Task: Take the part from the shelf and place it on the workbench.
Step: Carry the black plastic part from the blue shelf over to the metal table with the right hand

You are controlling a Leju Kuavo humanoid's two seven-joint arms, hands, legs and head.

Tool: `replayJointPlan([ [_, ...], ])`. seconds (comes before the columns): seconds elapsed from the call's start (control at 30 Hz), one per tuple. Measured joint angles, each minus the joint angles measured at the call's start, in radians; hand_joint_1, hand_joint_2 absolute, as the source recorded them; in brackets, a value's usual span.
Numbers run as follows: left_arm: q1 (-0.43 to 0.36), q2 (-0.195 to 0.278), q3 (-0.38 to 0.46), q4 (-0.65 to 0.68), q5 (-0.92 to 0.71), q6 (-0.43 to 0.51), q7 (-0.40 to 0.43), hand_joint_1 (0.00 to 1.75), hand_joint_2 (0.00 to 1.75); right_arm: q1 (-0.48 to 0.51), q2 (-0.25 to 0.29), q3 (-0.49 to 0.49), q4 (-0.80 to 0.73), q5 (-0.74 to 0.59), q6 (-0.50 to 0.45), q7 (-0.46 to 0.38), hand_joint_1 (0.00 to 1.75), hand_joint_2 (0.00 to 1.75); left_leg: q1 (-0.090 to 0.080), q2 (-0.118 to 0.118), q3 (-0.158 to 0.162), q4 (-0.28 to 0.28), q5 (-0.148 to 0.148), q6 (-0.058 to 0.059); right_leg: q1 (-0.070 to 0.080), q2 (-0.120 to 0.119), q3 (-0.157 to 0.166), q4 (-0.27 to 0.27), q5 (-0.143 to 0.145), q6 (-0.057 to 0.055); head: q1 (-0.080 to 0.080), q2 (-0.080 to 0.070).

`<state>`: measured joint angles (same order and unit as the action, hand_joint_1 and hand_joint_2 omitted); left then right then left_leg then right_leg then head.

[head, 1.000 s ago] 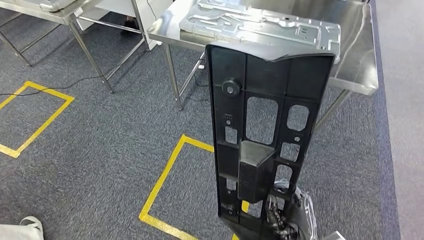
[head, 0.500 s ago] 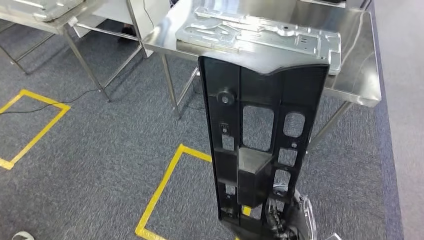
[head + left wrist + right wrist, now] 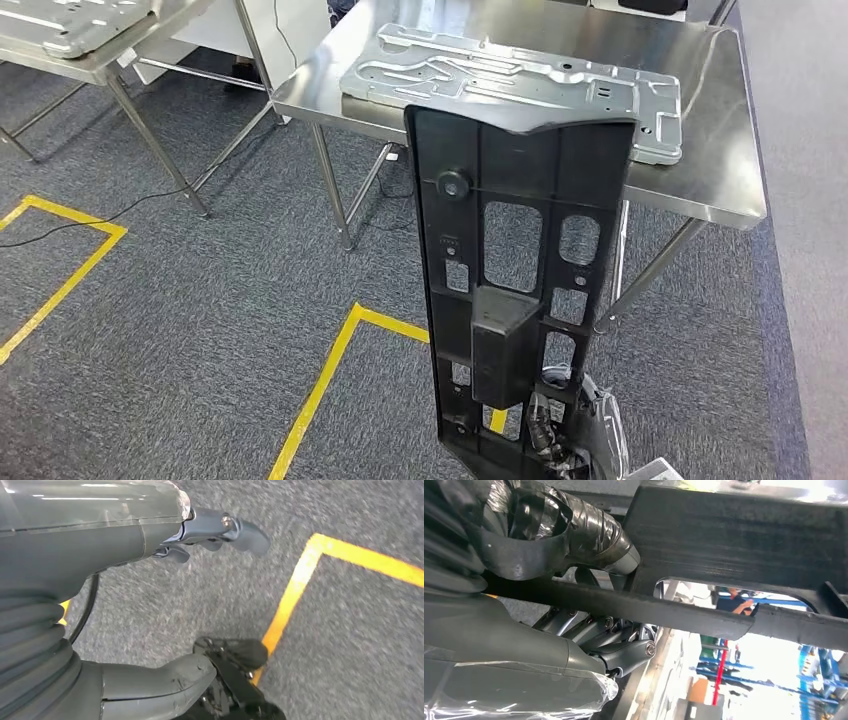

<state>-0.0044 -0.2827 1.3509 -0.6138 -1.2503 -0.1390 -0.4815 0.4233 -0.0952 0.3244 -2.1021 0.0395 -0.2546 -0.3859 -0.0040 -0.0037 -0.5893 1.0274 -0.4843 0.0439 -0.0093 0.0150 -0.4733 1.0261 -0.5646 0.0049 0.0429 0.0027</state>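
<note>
Right hand: the robot's right hand (image 3: 569, 580), with a tape-wrapped thumb, is grasping the lower end of the long black plastic panel with cut-out windows (image 3: 520, 290); the thumb is lying on one face and the darker fingers (image 3: 624, 652) are hooking behind the rail.
Left hand: the left hand (image 3: 210, 535) is hanging over the floor beside the panel, holding nothing, fingers loosely bent and apart.
Black panel: it is standing nearly upright in the right hand's grip, off the shelf, with its top edge reaching up in front of the near edge of the stainless-steel workbench (image 3: 715, 185).
Floor: a yellow taped rectangle (image 3: 330, 370) on grey carpet is lying just on the robot's side of the workbench, under the panel's lower end.
Workbench: it is standing close ahead; a flat stamped silver metal plate (image 3: 500, 75) is lying across it, with bare steel showing at the near edge and towards the right end.
Beyond: a second steel table (image 3: 95, 50) is standing to the left of the workbench.
Step in hand: the carry looks to be finishing, judging by how near the workbench is; placing is not yet done.
Next move: it is calling for lifting the panel above the bench edge, tipping it flat, and choosing bare steel or the plate top before letting go.
</note>
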Motion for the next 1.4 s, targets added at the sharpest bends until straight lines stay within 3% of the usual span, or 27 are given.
replayJointPlan([
  [0.07, 0.001, -0.004, 0.0, -0.005, 0.0, -0.003, 0.001, 0.0, 1.75, -0.001, -0.003, 0.0, 0.001, 0.001, -0.002, 0.001, 1.75, 1.75, 0.006, -0.001, 0.034, -0.02, 0.001, 0.01, 0.0, -0.003, -0.001, 0.035, -0.012, 0.008, 0.001, 0.0],
  [0.1, -0.001, -0.005, 0.001, -0.008, 0.0, -0.005, 0.001, 0.0, 1.75, -0.003, -0.004, 0.0, 0.001, 0.001, -0.003, 0.002, 1.75, 1.75, 0.008, -0.001, 0.048, -0.027, -0.001, 0.013, -0.001, -0.004, -0.023, 0.077, -0.03, 0.011, 0.001, 0.0],
  [0.17, -0.002, -0.007, 0.001, -0.013, 0.0, -0.007, 0.002, 0.0, 1.75, -0.005, -0.006, 0.0, 0.001, 0.002, -0.003, 0.005, 1.75, 1.75, 0.008, -0.001, 0.062, -0.03, -0.013, 0.017, -0.005, -0.006, -0.102, 0.19, -0.078, 0.02, 0.001, 0.0],
  [0.23, -0.001, -0.009, 0.001, -0.016, -0.001, -0.01, 0.003, 0.0, 1.75, -0.004, -0.008, 0.001, 0.003, 0.003, -0.004, 0.009, 1.75, 1.75, 0.008, -0.002, 0.079, -0.03, -0.03, 0.014, -0.007, -0.008, -0.164, 0.242, -0.092, 0.028, 0.001, 0.0],
  [0.27, 0.0, -0.01, 0.002, -0.016, -0.001, -0.011, 0.004, 0.0, 1.75, -0.003, -0.01, 0.001, 0.004, 0.004, -0.004, 0.011, 1.75, 1.75, 0.008, -0.002, 0.092, -0.03, -0.039, 0.012, -0.007, -0.009, -0.173, 0.223, -0.069, 0.029, 0.001, 0.0],
  [0.3, 0.001, -0.011, 0.002, -0.016, -0.001, -0.011, 0.004, 0.0, 1.75, -0.003, -0.011, 0.001, 0.005, 0.004, -0.004, 0.012, 1.75, 1.75, 0.008, -0.002, 0.106, -0.03, -0.05, 0.01, -0.007, -0.01, -0.168, 0.174, -0.024, 0.028, 0.001, 0.0],
  [0.33, 0.002, -0.013, 0.003, -0.016, -0.002, -0.011, 0.005, 0.0, 1.75, -0.003, -0.013, 0.001, 0.006, 0.004, -0.005, 0.013, 1.75, 1.75, 0.008, -0.002, 0.119, -0.03, -0.061, 0.007, -0.005, -0.011, -0.156, 0.118, 0.028, 0.023, 0.001, 0.0],
  [0.4, 0.0, -0.015, 0.006, -0.017, -0.002, -0.012, 0.005, 0.0, 1.75, -0.004, -0.014, 0.002, 0.008, 0.005, -0.006, 0.015, 1.75, 1.75, 0.008, -0.003, 0.137, -0.03, -0.08, -0.002, 0.002, -0.015, -0.142, 0.041, 0.083, 0.011, 0.001, 0.0],
  [0.47, -0.004, -0.016, 0.008, -0.017, -0.003, -0.014, 0.006, 0.0, 1.75, -0.005, -0.016, 0.003, 0.009, 0.01, -0.011, 0.016, 1.75, 1.75, 0.006, -0.003, 0.151, -0.028, -0.088, -0.015, 0.01, -0.016, -0.14, 0.026, 0.081, -0.004, 0.0, 0.0],
  [0.53, -0.006, -0.015, 0.009, -0.018, -0.005, -0.018, 0.006, 0.0, 1.75, -0.006, -0.017, 0.007, 0.009, 0.02, -0.018, 0.017, 1.75, 1.75, 0.007, -0.001, 0.157, -0.007, -0.09, -0.025, 0.006, -0.012, -0.116, 0.011, 0.081, -0.02, 0.0, 0.0],
  [0.6, -0.009, -0.014, 0.009, -0.018, -0.006, -0.02, 0.007, 0.0, 1.75, -0.011, -0.018, 0.01, 0.009, 0.028, -0.02, 0.018, 1.75, 1.75, 0.01, -0.001, 0.122, 0.071, -0.106, -0.032, 0.0, -0.013, -0.087, -0.003, 0.073, -0.032, 0.0, 0.0],
  [0.67, -0.01, -0.014, 0.01, -0.018, -0.008, -0.021, 0.007, 0.0, 1.75, -0.017, -0.019, 0.012, 0.009, 0.035, -0.02, 0.019, 1.75, 1.75, 0.014, -0.001, 0.043, 0.189, -0.153, -0.04, -0.001, -0.013, -0.07, -0.009, 0.061, -0.038, 0.0, 0.0],
  [0.73, -0.008, -0.013, 0.01, -0.018, -0.009, -0.021, 0.007, 0.0, 1.75, -0.019, -0.019, 0.015, 0.009, 0.04, -0.02, 0.021, 1.75, 1.75, 0.018, -0.001, -0.028, 0.254, -0.183, -0.049, -0.002, -0.011, -0.053, -0.009, 0.045, -0.036, 0.0, 0.0],
  [0.77, -0.006, -0.012, 0.011, -0.018, -0.009, -0.022, 0.008, 0.0, 1.75, -0.019, -0.019, 0.015, 0.009, 0.041, -0.02, 0.023, 1.75, 1.75, 0.019, -0.001, -0.043, 0.241, -0.17, -0.051, -0.003, -0.009, -0.04, -0.009, 0.035, -0.033, 0.0, 0.0],
  [0.87, -0.001, -0.006, 0.014, -0.017, -0.011, -0.022, 0.008, 0.0, 1.75, -0.021, -0.019, 0.016, 0.009, 0.043, -0.021, 0.03, 1.75, 1.75, 0.018, 0.001, -0.034, 0.088, -0.034, -0.049, -0.005, -0.008, 0.002, -0.008, 0.0, -0.02, 0.0, 0.0],
  [0.9, 0.0, -0.006, 0.016, -0.017, -0.013, -0.022, 0.009, 0.0, 1.75, -0.023, -0.019, 0.016, 0.009, 0.045, -0.022, 0.033, 1.75, 1.75, 0.015, 0.002, -0.029, 0.053, -0.008, -0.043, -0.005, -0.008, 0.008, -0.008, -0.009, -0.014, 0.0, 0.0],
  [0.93, 0.0, -0.005, 0.017, -0.017, -0.015, -0.022, 0.009, 0.0, 1.75, -0.025, -0.02, 0.016, 0.009, 0.048, -0.022, 0.034, 1.75, 1.75, 0.013, 0.002, -0.029, 0.035, 0.007, -0.036, -0.004, -0.008, 0.013, -0.008, -0.016, -0.007, 0.0, 0.0],
  [1.03, 0.001, -0.005, 0.019, -0.017, -0.02, -0.021, 0.01, 0.0, 1.75, -0.03, -0.021, 0.016, 0.008, 0.072, -0.03, 0.043, 1.75, 1.75, 0.013, 0.0, -0.014, 0.023, 0.004, -0.011, -0.002, -0.007, 0.021, 0.004, -0.017, 0.012, 0.0, 0.0],
  [1.1, -0.001, -0.003, 0.019, -0.016, -0.023, -0.018, 0.01, 0.0, 1.75, -0.035, -0.022, 0.016, 0.008, 0.097, -0.037, 0.053, 1.75, 1.75, 0.015, -0.002, 0.008, 0.012, -0.001, 0.002, -0.004, -0.01, -0.009, 0.069, -0.027, 0.019, 0.0, 0.0],
  [1.2, -0.003, 0.002, 0.019, -0.014, -0.026, -0.014, 0.01, 0.0, 1.75, -0.042, -0.022, 0.016, 0.007, 0.134, -0.042, 0.075, 1.75, 1.75, 0.013, -0.002, 0.033, 0.005, -0.018, 0.013, -0.004, -0.011, -0.13, 0.24, -0.094, 0.026, 0.0, 0.0],
  [1.23, -0.002, 0.003, 0.019, -0.013, -0.028, -0.012, 0.01, 0.0, 1.75, -0.043, -0.022, 0.015, 0.006, 0.163, -0.046, 0.093, 1.75, 1.75, 0.012, -0.003, 0.041, 0.005, -0.026, 0.013, -0.004, -0.011, -0.163, 0.271, -0.11, 0.026, 0.0, 0.0],
  [1.27, -0.002, 0.005, 0.019, -0.011, -0.031, -0.01, 0.009, 0.0, 1.75, -0.044, -0.023, 0.014, 0.005, 0.199, -0.05, 0.118, 1.75, 1.75, 0.011, -0.004, 0.053, 0.005, -0.035, 0.013, -0.004, -0.011, -0.182, 0.27, -0.107, 0.024, 0.0, 0.0],
  [1.3, -0.001, 0.006, 0.019, -0.008, -0.034, -0.009, 0.009, 0.0, 1.75, -0.046, -0.025, 0.011, 0.001, 0.246, -0.056, 0.149, 1.75, 1.75, 0.009, -0.004, 0.067, 0.005, -0.045, 0.013, -0.003, -0.011, -0.187, 0.241, -0.081, 0.021, 0.0, 0.0],
  [1.37, -0.001, 0.009, 0.019, -0.001, -0.039, -0.008, 0.009, 0.0, 1.75, -0.048, -0.03, 0.002, -0.011, 0.346, -0.071, 0.214, 1.75, 1.75, 0.007, -0.005, 0.092, 0.004, -0.066, 0.012, 0.002, -0.011, -0.165, 0.128, 0.022, 0.005, 0.0, 0.0],
  [1.4, -0.002, 0.01, 0.02, 0.004, -0.041, -0.008, 0.009, 0.0, 1.75, -0.05, -0.033, -0.006, -0.019, 0.409, -0.08, 0.251, 1.75, 1.75, 0.006, -0.006, 0.102, 0.003, -0.074, 0.009, 0.008, -0.013, -0.16, 0.087, 0.053, -0.003, 0.0, 0.0],
])
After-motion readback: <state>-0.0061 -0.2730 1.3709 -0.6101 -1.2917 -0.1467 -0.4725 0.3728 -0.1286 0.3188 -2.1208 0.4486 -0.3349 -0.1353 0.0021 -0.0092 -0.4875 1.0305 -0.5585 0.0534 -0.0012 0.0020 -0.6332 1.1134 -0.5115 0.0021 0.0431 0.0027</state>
